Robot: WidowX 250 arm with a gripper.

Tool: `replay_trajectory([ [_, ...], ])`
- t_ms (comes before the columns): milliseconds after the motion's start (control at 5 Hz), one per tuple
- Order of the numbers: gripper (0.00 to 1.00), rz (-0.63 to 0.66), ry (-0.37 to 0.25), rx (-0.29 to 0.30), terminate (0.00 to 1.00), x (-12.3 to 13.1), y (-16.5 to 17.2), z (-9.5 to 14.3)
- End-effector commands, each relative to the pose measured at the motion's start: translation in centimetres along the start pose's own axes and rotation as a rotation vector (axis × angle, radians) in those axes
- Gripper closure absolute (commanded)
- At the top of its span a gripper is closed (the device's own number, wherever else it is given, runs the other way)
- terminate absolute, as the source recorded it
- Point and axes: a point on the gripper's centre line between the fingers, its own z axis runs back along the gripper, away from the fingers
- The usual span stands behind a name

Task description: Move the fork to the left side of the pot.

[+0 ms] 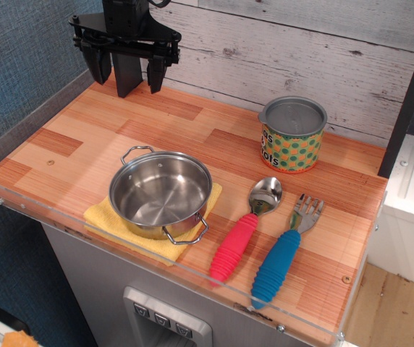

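The fork (pixel 285 253) has metal tines and a thick ribbed blue handle. It lies near the table's front right, to the right of the pot, tines pointing away. The pot (pixel 161 194) is a shiny steel saucepan with two wire loop handles. It stands on a yellow cloth (pixel 102 215) at the front middle. My gripper (pixel 126 71) hangs at the far back left above the table, far from the fork. Its black fingers are spread apart and hold nothing.
A spoon with a ribbed pink-red handle (pixel 242 237) lies between pot and fork. An orange-and-green dotted tin can with a grey lid (pixel 292 134) stands at the back right. A clear rim edges the wooden table (pixel 62 155). A wall of planks is behind.
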Motion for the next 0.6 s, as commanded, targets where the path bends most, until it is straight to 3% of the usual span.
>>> replay_trajectory([
  [0, 0.00, 0.000, 0.000, 0.000, 0.00, 0.0, 0.0, 0.0],
  [400, 0.00, -0.099, -0.006, -0.059, 0.00, -1.4, -3.8, 1.1],
])
